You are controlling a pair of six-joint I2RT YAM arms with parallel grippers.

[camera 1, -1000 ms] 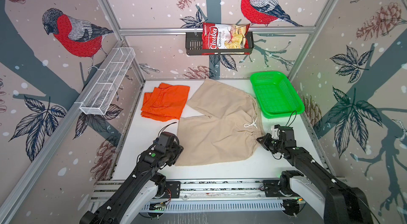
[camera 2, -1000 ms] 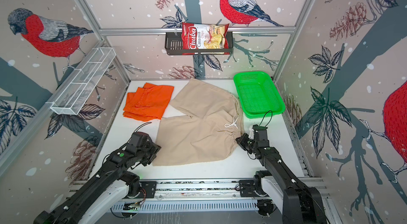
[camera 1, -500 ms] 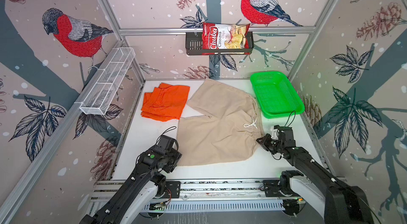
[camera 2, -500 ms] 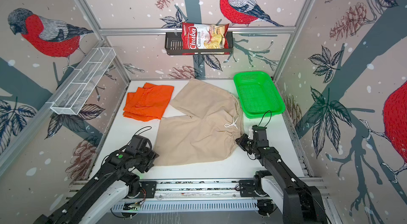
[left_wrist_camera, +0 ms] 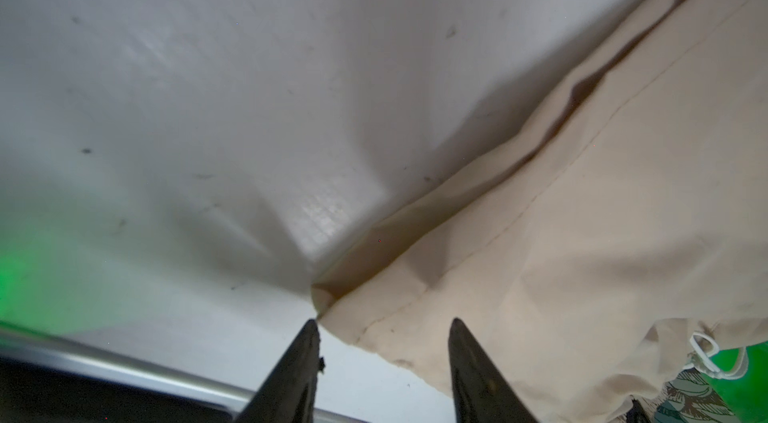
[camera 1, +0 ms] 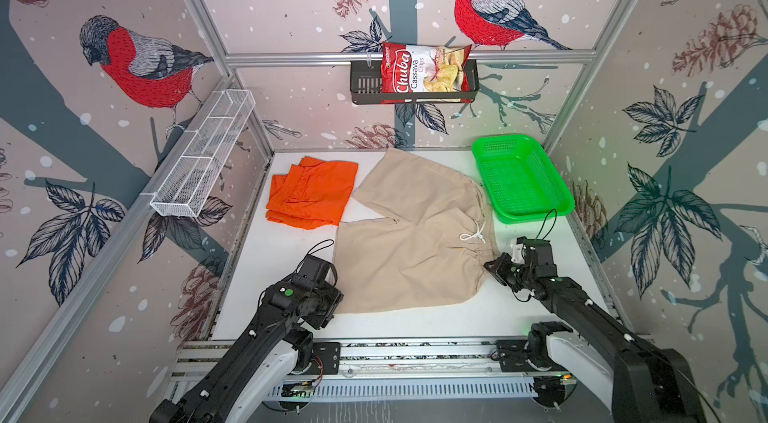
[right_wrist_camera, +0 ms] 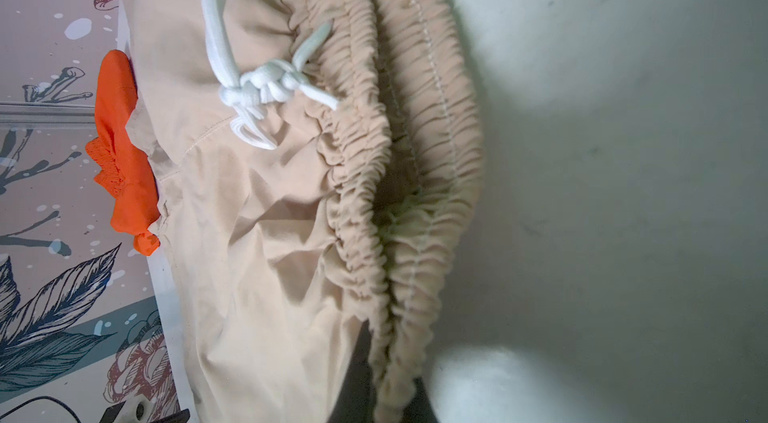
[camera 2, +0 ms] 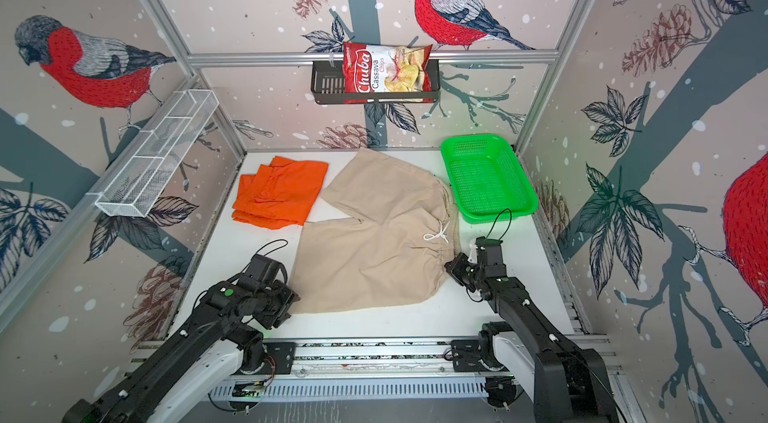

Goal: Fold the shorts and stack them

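The beige shorts lie spread flat on the white table, waistband toward the right. The orange shorts rest folded at the back left. My left gripper sits at the near-left corner of the beige leg hem. In the left wrist view it is open, low over the table, with the hem corner between its fingers. My right gripper is shut on the near end of the gathered waistband. The white drawstring is knotted beside it.
A green mesh basket stands at the back right, close to the waistband. A white wire rack hangs on the left wall. A black shelf with a chips bag hangs on the back wall. A metal rail runs along the front edge.
My left gripper has slid a little toward the near edge along the beige leg hem, down to its corner. The right gripper and the shorts have not moved.
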